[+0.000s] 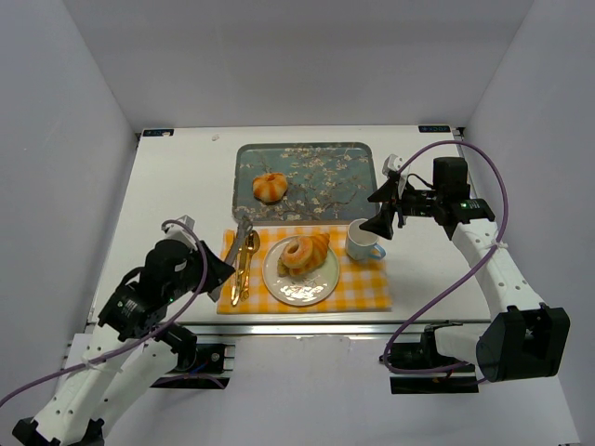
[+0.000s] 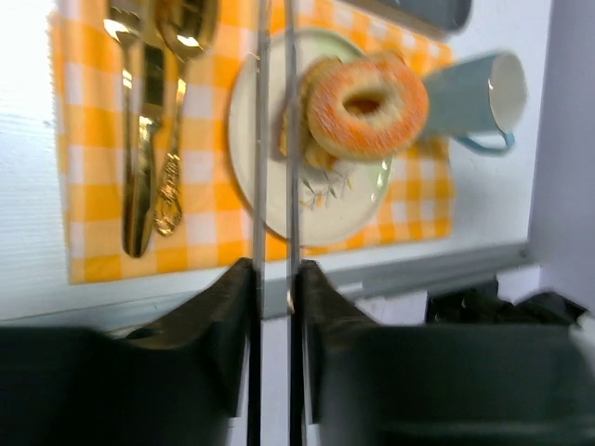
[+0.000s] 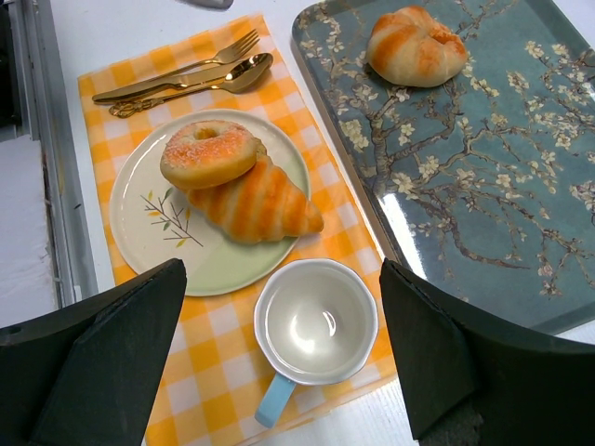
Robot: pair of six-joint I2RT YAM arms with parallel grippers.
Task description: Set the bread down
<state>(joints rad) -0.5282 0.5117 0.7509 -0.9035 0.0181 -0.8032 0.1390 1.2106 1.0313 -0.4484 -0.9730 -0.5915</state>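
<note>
A sugared ring doughnut (image 3: 209,153) leans on a striped croissant (image 3: 256,200) on the pale green plate (image 3: 153,228). A round striped roll (image 3: 416,46) lies on the blue flowered tray (image 3: 465,186). My left gripper (image 2: 275,279) is shut on slim metal tongs (image 2: 261,139); their two arms run up over the plate's left side, tips out of frame. In the top view this gripper (image 1: 219,271) sits at the placemat's left edge. My right gripper (image 3: 282,279) hangs open above the cup (image 3: 316,323), holding nothing.
A yellow checked placemat (image 1: 363,283) carries the plate (image 1: 279,283), a gold fork and spoon (image 1: 247,265) and the blue-handled cup (image 1: 363,242). The tray (image 1: 335,181) lies just behind it. The table's near edge rail runs close below the mat.
</note>
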